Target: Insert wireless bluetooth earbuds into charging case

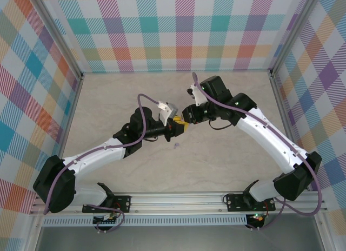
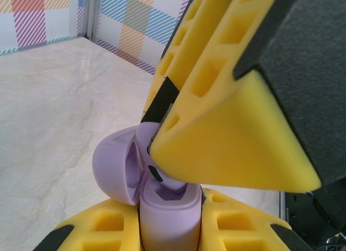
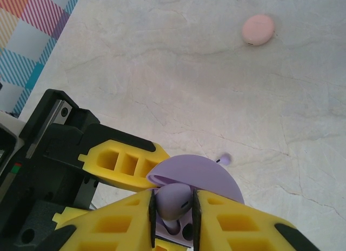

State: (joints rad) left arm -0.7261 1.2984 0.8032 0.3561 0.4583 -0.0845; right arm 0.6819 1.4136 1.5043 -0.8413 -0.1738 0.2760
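Note:
A lilac charging case (image 2: 167,226) stands upright between the yellow fingers of my left gripper (image 2: 170,210), which is shut on it. Its lid (image 2: 111,164) hangs open to the left. My right gripper (image 3: 174,203) is shut on a lilac earbud (image 3: 173,197), with the stem pointing down into the case's open top, just in front of the lid (image 3: 208,175). A second lilac earbud (image 3: 225,159) lies loose on the table (image 1: 176,146). From above, the left gripper (image 1: 173,128) and the right gripper (image 1: 184,123) meet mid-table.
A pink round disc (image 3: 258,29) lies on the marble tabletop (image 1: 227,153), away from the grippers. Plaid walls and metal posts (image 1: 275,83) close in the table at the back and sides.

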